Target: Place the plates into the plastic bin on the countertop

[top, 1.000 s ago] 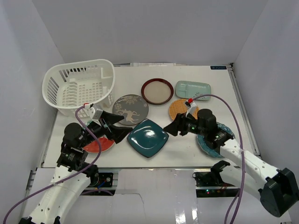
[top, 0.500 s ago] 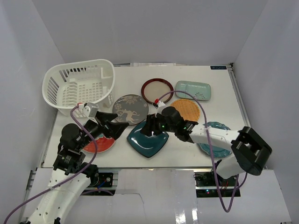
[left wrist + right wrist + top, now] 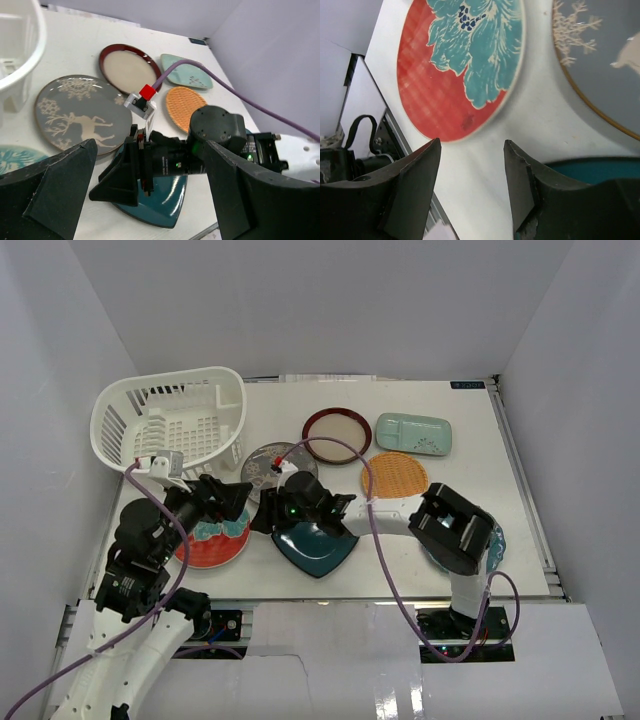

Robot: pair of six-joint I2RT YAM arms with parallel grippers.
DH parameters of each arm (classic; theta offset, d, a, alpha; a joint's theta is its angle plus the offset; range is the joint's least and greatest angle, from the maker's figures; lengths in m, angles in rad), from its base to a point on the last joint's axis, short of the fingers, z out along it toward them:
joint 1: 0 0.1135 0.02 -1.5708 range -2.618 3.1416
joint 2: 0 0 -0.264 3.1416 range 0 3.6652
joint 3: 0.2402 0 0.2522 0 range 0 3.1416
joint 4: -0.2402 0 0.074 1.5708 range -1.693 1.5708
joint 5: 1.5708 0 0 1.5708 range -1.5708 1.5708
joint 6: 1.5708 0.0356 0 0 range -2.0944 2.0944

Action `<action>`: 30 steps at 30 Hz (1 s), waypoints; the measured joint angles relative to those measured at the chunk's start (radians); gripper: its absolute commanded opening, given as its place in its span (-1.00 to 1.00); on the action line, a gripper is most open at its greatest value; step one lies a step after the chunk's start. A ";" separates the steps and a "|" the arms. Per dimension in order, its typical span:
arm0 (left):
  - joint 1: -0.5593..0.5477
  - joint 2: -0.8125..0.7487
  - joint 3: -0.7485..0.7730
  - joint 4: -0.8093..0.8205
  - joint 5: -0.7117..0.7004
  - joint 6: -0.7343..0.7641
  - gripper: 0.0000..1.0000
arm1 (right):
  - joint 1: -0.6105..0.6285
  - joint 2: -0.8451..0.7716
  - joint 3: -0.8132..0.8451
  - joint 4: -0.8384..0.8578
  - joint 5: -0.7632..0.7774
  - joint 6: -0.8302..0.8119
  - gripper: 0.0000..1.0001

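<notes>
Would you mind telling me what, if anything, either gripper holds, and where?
Nothing: the left gripper and the right gripper both stand open and empty.

A strip of bare countertop (image 3: 545, 125) runs between the red plate (image 3: 455, 70) and the grey plate (image 3: 600, 65). Both grippers crowd it: the left gripper (image 3: 240, 498) above, the right gripper (image 3: 472, 145) low over the square plate (image 3: 320, 545).

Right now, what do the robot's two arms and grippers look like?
Both arms have white shells with black joints and black wedge-shaped fingers. A purple cable runs along each, with a small red-and-white plug by the right gripper.
</notes>
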State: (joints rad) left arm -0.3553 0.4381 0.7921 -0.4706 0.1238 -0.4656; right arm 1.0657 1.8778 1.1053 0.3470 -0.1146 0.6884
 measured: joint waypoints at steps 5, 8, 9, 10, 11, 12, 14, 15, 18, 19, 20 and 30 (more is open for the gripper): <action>0.000 0.018 0.011 -0.031 -0.072 0.002 0.96 | 0.035 0.151 0.102 0.019 0.029 0.074 0.29; 0.000 0.017 0.015 -0.041 -0.101 0.008 0.96 | 0.036 0.219 0.151 0.023 0.050 0.113 0.29; 0.000 0.015 0.015 -0.043 -0.110 0.012 0.96 | 0.036 0.226 0.161 0.024 0.058 0.124 0.28; 0.000 0.013 0.015 -0.047 -0.114 0.013 0.96 | 0.036 0.230 0.167 0.027 0.063 0.137 0.25; 0.000 0.009 0.015 -0.049 -0.119 0.016 0.96 | 0.036 0.234 0.171 0.031 0.067 0.148 0.18; 0.000 0.006 0.015 -0.049 -0.122 0.016 0.96 | 0.034 0.241 0.174 0.040 0.068 0.161 0.13; 0.000 -0.002 0.015 -0.050 -0.126 0.018 0.96 | 0.033 0.266 0.175 0.071 0.071 0.196 -0.05; 0.000 -0.003 0.015 -0.050 -0.126 0.020 0.96 | 0.033 0.278 0.178 0.089 0.071 0.214 -0.09; 0.000 -0.002 0.015 -0.052 -0.126 0.021 0.96 | 0.032 0.311 0.186 0.128 0.071 0.270 -0.11; 0.000 -0.002 0.015 -0.053 -0.126 0.023 0.96 | 0.032 0.319 0.191 0.135 0.071 0.282 -0.10; 0.000 -0.002 0.015 -0.053 -0.126 0.024 0.96 | 0.032 0.327 0.197 0.141 0.070 0.296 -0.10; 0.000 0.041 0.051 -0.066 -0.094 0.024 0.96 | 0.029 0.302 0.119 0.265 0.050 0.402 -0.84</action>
State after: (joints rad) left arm -0.3553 0.4789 0.8436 -0.5362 0.0299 -0.4412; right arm 1.0943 2.1796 1.2240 0.6117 -0.0650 1.0901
